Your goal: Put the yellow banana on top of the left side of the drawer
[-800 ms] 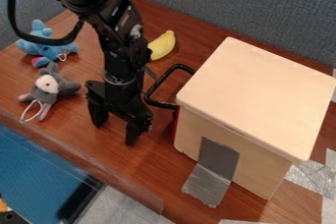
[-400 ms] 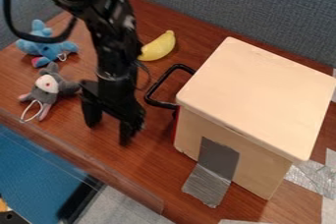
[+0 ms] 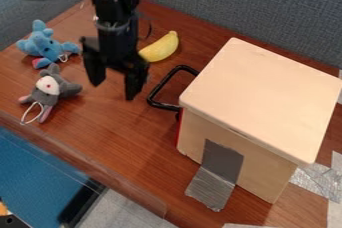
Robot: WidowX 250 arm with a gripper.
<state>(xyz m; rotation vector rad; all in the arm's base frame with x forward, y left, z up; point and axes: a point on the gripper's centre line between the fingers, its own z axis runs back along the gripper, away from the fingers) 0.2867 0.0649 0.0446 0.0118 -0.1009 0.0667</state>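
The curved yellow plastic-looking banana [image 3: 160, 47] lies on the brown wooden bench [image 3: 133, 134], at ten o'clock from the pale wooden drawer unit [image 3: 260, 97] with its black handle [image 3: 162, 83]. The black two-finger end effector [image 3: 115, 89] has its fingers spread, holding nothing, with the banana at two o'clock from it. Neither grasp nor placement is done; gripping, lifting and setting down on top all remain. No writing is legible.
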